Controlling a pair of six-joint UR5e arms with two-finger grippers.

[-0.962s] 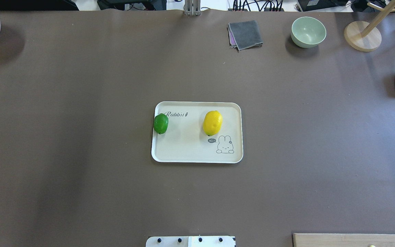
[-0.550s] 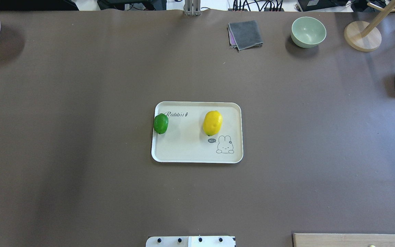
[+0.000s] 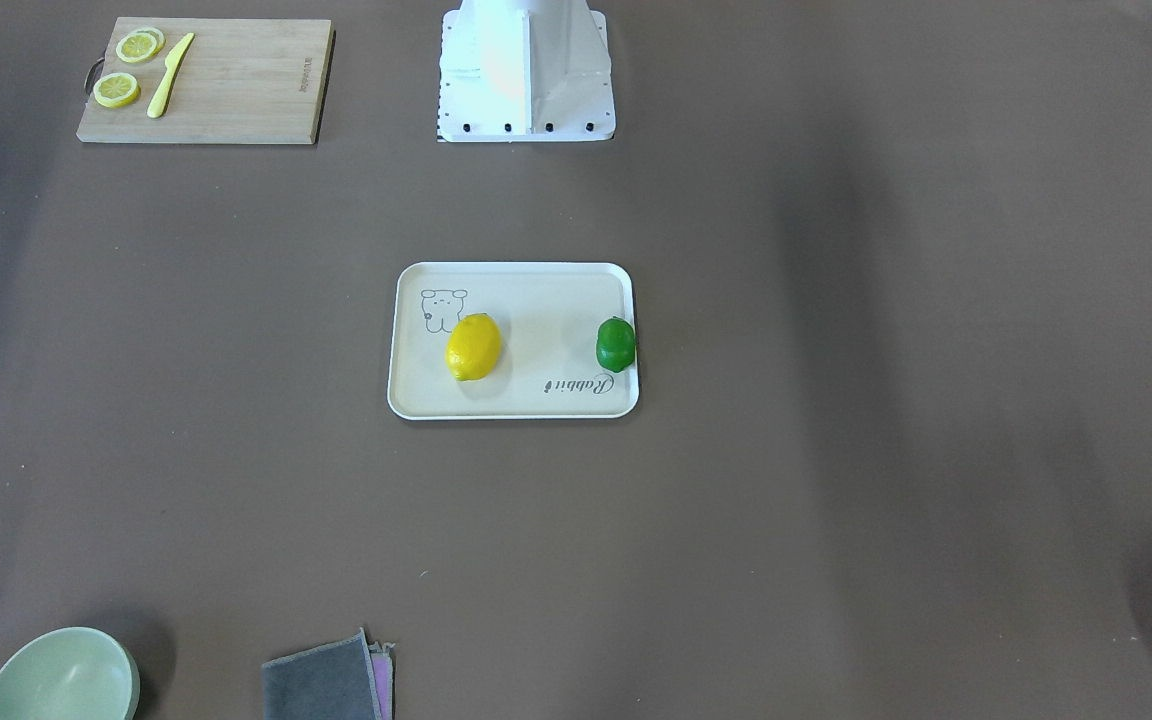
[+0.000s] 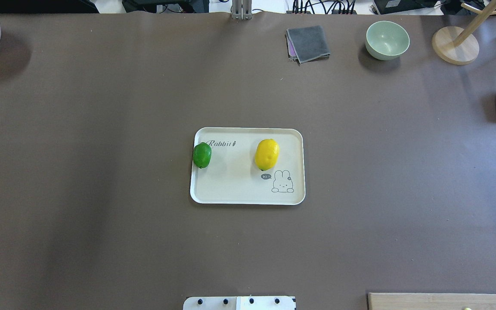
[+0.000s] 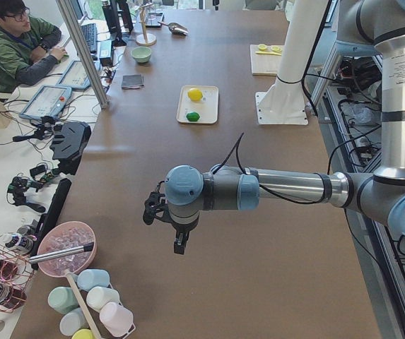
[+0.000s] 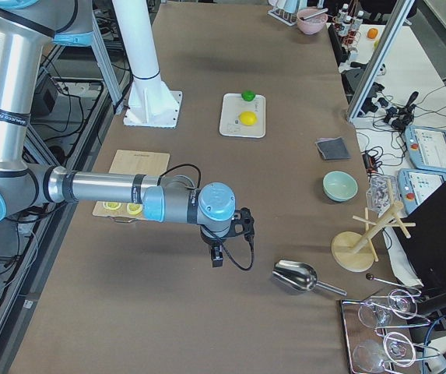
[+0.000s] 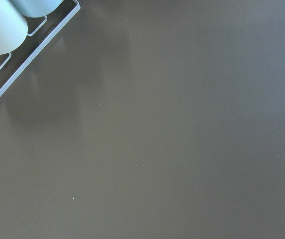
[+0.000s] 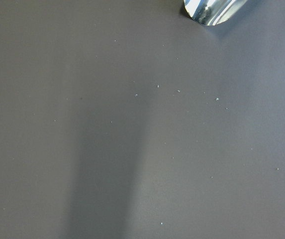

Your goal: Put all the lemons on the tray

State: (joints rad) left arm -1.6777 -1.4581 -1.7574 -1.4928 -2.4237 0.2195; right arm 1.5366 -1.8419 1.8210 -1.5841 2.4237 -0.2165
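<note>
On the tray [image 4: 239,189] the yellow lemon [image 4: 267,154] is set well inside, the green lemon [image 4: 202,155] against its rim — arguably better seated inward; whether the left gripper [image 5: 178,239] or right gripper [image 6: 217,253] is spread cannot be told.

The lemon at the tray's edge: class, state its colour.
Glossy green. This lemon shows best in the overhead exterior view.

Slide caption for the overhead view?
Yellow lemon and green lemon on the tray; green one at its left rim.
</note>
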